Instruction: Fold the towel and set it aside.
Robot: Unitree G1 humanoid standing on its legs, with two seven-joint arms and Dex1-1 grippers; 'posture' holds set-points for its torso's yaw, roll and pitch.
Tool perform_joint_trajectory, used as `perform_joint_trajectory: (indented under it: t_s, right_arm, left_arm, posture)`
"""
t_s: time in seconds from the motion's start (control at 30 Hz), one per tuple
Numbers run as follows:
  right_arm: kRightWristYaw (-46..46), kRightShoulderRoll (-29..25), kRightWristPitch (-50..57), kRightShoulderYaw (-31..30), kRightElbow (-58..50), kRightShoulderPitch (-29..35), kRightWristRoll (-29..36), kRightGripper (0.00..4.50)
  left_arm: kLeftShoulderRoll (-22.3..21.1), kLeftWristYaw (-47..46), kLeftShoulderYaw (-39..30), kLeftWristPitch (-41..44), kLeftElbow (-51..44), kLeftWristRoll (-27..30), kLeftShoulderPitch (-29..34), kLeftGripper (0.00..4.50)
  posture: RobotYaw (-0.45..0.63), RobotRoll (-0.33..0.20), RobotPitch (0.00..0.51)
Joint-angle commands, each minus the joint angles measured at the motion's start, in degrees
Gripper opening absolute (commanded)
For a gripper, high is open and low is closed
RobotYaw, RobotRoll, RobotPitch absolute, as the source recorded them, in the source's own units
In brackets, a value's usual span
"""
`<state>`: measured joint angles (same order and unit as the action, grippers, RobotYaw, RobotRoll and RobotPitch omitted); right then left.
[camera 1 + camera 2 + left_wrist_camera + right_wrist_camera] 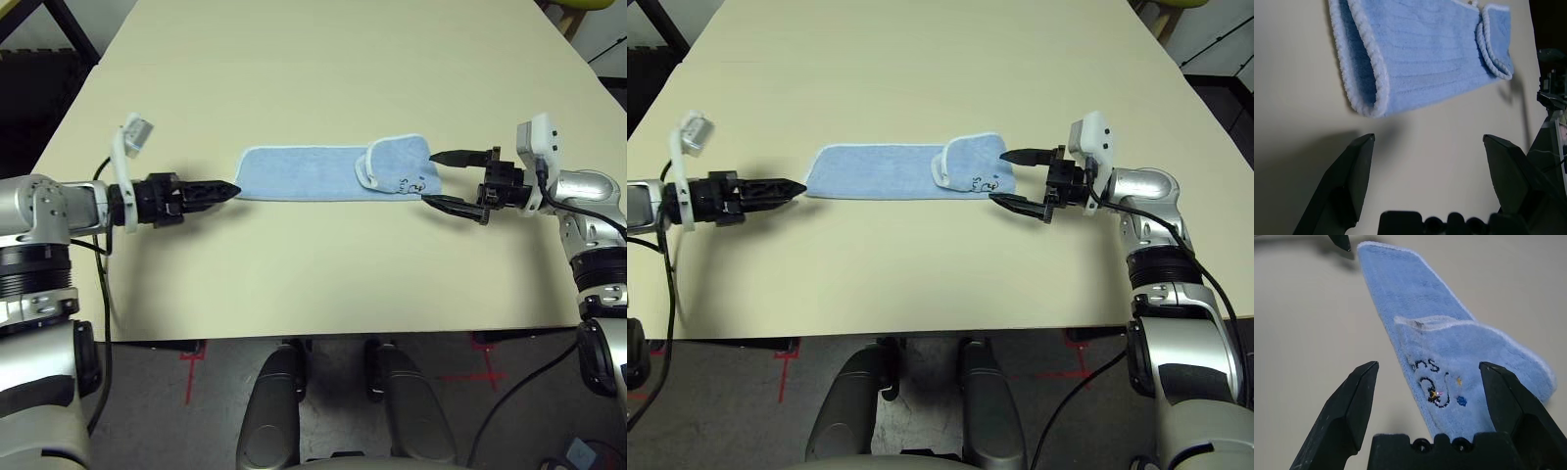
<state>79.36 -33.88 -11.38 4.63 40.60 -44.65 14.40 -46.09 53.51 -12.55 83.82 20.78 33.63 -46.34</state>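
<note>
From head height, the two eye views look forward and down over the whole table (313,284) and share nearly the same scene, while each wrist view looks close along its own fingers at one end of the towel (333,172), both sharing that cloth.

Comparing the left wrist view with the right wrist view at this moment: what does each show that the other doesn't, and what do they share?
Left wrist view alone: the towel's looped end with its thick white edging, lying just past the left hand, which is open and apart from the cloth.

Right wrist view alone: the towel's flipped-over corner bearing the dark embroidered mark, lying between the open fingers of the right hand.

Both: the light-blue towel folded into a long strip on the table, and the opposite hand at the strip's far end.
</note>
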Motion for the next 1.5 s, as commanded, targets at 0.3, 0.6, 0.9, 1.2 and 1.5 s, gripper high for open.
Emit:
perform_joint_trajectory:
  t_s: [0.3, 0.6, 0.9, 1.2, 1.5]
  right_arm:
    - [0.1, 0.0, -0.4, -1.2, -1.2, -0.6, -0.1, 4.45]
    - [-0.2, -0.3, -0.8, -1.7, -0.9, -0.7, -0.2, 4.45]
    - [-0.5, -0.9, -1.2, -1.6, -0.7, -1.0, -0.4, 4.5]
    - [-0.9, -1.1, -1.6, -1.8, -0.7, -0.9, -0.5, 4.5]
    - [-0.9, -1.1, -1.9, -1.9, -0.4, -0.8, -0.7, 4.5]
  left_arm:
    - [2.8, -6.6, -2.4, -1.5, 9.1, -0.7, -2.8, 4.5]
    - [5.6, -11.4, -5.8, -3.9, 12.6, -0.2, -4.7, 4.5]
    - [6.0, -10.9, -5.1, -2.6, 12.6, 0.6, -4.8, 3.62]
    - [8.1, -12.7, -7.1, -2.9, 14.4, 0.2, -5.8, 0.5]
    - [7.9, -14.4, -9.2, -4.6, 18.1, 0.2, -8.0, 0.04]
  posture:
    - [0.01, 0.0, 0.232]
    - [0.01, 0.0, 0.231]
    - [0.0, 0.0, 0.222]
    - [-0.01, 0.0, 0.216]
    - [0.0, 0.0, 0.217]
